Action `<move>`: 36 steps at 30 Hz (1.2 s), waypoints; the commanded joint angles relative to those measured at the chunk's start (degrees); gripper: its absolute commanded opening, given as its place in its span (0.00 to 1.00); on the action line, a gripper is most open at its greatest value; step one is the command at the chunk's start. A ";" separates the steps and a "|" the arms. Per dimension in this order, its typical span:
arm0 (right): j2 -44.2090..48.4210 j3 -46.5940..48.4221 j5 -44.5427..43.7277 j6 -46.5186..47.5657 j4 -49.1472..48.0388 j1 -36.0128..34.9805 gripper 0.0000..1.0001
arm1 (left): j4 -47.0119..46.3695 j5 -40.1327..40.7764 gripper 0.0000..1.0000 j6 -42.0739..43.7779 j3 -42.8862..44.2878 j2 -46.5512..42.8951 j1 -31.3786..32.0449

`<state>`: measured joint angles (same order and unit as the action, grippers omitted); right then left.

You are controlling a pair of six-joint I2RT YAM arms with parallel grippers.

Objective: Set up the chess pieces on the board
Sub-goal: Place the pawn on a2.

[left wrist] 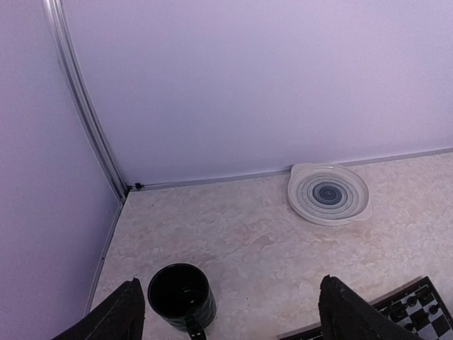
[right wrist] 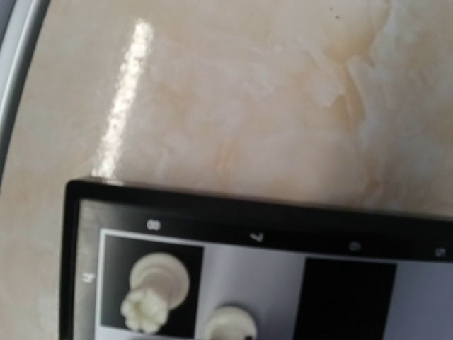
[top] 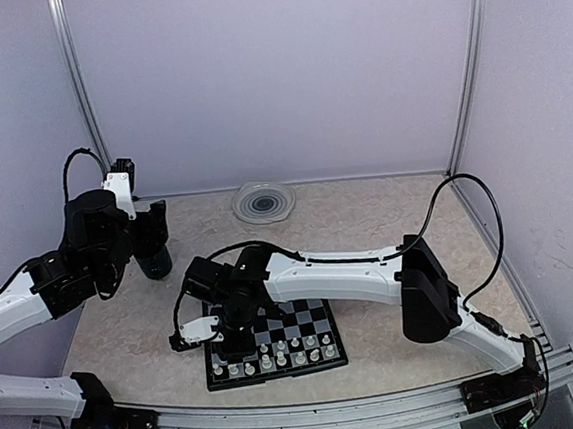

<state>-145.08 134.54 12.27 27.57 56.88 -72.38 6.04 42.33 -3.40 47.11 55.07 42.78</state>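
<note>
The chequered board [top: 311, 323] lies at the front middle of the table. Cream pieces [top: 281, 355] stand in its two near rows. My right gripper [top: 233, 330] hangs low over the board's left part; its jaws do not show in any view. The right wrist view shows a board corner [right wrist: 212, 205] with a cream rook [right wrist: 152, 290] and another cream piece [right wrist: 230, 327]. My left gripper [left wrist: 230, 280] is open and empty above the table, its fingers [left wrist: 120, 315] beside a black cup [left wrist: 180, 294]. A board corner [left wrist: 417, 308] with dark pieces shows at the lower right.
The black cup [top: 155, 261] stands left of the board, under my left gripper [top: 150, 231]. A round clear ridged plate [top: 262, 202] lies at the back wall, also in the left wrist view [left wrist: 328, 193]. Purple walls enclose the table on three sides.
</note>
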 commanded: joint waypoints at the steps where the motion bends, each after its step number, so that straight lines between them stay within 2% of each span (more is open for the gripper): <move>1: -1.95 1.66 -0.23 -0.07 0.07 -0.48 0.07 | 1.07 -0.82 0.84 -0.12 0.96 0.51 0.19; 13: -3.37 2.17 -0.72 -0.22 -0.08 -0.48 0.09 | 1.63 -1.39 0.84 -0.04 1.31 1.33 0.50; 22: -2.29 2.36 -1.07 -1.28 -0.38 -0.48 0.24 | 1.91 -1.07 0.84 0.15 1.47 1.84 0.63; 26: -0.38 2.15 -1.78 -1.38 -0.62 -0.48 0.27 | 1.79 -0.85 0.84 0.15 1.33 1.95 0.63; 32: 4.92 0.66 -0.88 -0.95 -0.49 -0.04 0.32 | 1.73 -0.80 0.84 0.23 1.39 2.66 0.46; 36: 9.91 -1.28 1.01 -0.64 0.08 1.24 0.39 | 1.37 -1.17 0.84 0.49 1.19 3.72 0.00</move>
<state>-143.31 134.52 11.09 26.79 56.40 -72.16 7.35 41.19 -3.36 47.13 57.76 43.16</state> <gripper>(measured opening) 0.366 0.837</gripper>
